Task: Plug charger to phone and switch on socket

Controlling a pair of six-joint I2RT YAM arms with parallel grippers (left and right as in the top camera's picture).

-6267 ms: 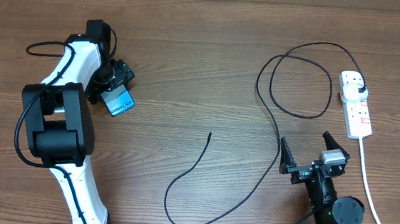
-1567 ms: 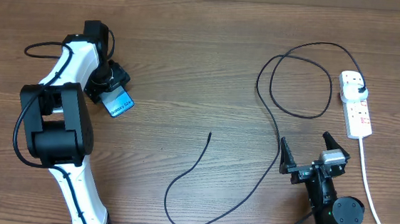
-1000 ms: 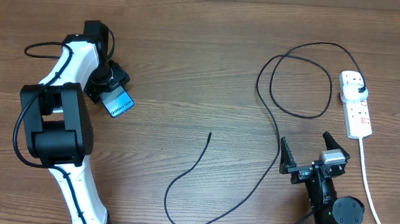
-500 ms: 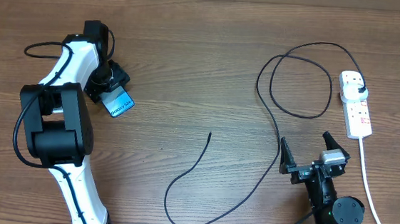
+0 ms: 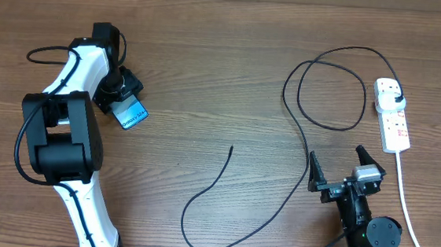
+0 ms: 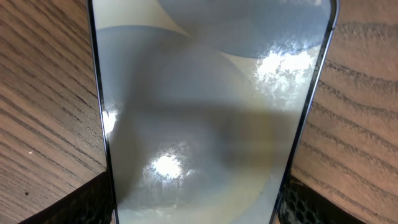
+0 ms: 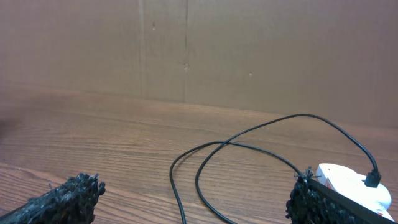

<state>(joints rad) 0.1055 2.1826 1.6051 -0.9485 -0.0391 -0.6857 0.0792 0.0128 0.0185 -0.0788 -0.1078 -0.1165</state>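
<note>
Far across the wooden table (image 5: 210, 59) from the socket (image 5: 393, 115), the left gripper (image 5: 125, 104) is clamped across the width of the phone (image 5: 133, 117). In the wrist view its black fingers (image 6: 79, 205) press against both long edges of the handset (image 6: 205, 124). Whether the phone rests on the wood or is lifted cannot be told.

From overhead the screen is bright cyan with a line of small dark lettering that reads "Galaxy S24". Up close, the glass shows only grey and beige glare.

The socket, a white power strip with red markings, lies at the table's right side. No print on it can be made out, and its thick white cord (image 5: 404, 193) trails toward the near edge.

The charger (image 5: 224, 171) has its black plug (image 5: 396, 96) seated in the strip's far end. Its thin black cable loops away from the socket toward the table's middle. It then sweeps down and back up, so its free tip (image 5: 232, 148) lies about halfway between the socket and the phone, touching neither.

The right gripper (image 5: 336, 162) sits raised, just on the near side of the socket, with its jaws spread wide and nothing between them. Its wrist camera looks along the table at the strip (image 7: 351, 186) and the cable's loop (image 7: 205, 155), with a plain brown wall behind.
</note>
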